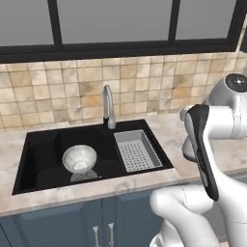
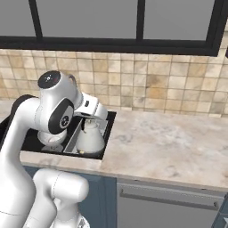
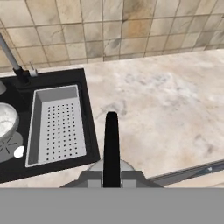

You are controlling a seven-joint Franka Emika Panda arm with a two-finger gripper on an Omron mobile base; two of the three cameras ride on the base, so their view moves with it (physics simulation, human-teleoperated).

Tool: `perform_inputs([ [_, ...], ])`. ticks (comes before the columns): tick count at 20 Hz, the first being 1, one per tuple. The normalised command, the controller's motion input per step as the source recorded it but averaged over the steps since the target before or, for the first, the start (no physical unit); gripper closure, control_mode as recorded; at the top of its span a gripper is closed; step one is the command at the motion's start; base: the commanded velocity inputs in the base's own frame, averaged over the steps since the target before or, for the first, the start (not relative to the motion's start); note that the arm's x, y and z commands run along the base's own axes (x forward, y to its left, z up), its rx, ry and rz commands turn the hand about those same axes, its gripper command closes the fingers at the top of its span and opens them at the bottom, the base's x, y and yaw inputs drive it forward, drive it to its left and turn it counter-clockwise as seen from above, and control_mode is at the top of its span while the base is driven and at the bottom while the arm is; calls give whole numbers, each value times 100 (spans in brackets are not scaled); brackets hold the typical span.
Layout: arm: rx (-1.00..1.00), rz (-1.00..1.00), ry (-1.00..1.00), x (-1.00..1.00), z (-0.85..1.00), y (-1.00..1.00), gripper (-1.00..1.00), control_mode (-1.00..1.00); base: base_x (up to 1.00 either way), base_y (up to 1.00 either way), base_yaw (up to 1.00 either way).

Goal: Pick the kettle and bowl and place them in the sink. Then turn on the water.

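Observation:
My gripper (image 2: 87, 117) is shut on the thin black handle (image 3: 111, 144) of the silvery kettle (image 2: 90, 138). The kettle hangs upright just above the right edge of the black sink (image 1: 46, 144), by the grey drain tray (image 1: 137, 150). In the hand view the handle rises between my fingertips, with the tray (image 3: 57, 127) to its left. The whitish speckled bowl (image 1: 79, 158) sits upright on the floor of the left basin, and its rim shows at the hand view's left edge (image 3: 5, 122). The silver faucet (image 1: 108, 103) stands behind the sink. Water is out of view.
Marbled counter (image 3: 166, 105) stretches to the right of the sink up to a beige tiled wall (image 1: 144, 77) under a dark-framed window. Blue cabinet fronts (image 1: 96, 217) lie below the counter edge. My own arm (image 1: 207, 144) hides the counter right of the sink in the left base view.

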Motion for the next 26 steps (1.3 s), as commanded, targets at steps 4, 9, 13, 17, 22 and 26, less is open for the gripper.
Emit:
perform_inputs([
  [4,0,0,0,0,0,0,100,100,41,0,0],
  [9,0,0,0,0,0,0,100,100,41,-3,0],
  [13,0,0,0,0,0,0,100,100,32,-3,0],
  [17,0,0,0,0,0,0,100,100,6,-1,0],
  [22,0,0,0,0,0,0,100,100,0,0,0],
  [26,0,0,0,0,0,0,100,100,0,0,0],
])
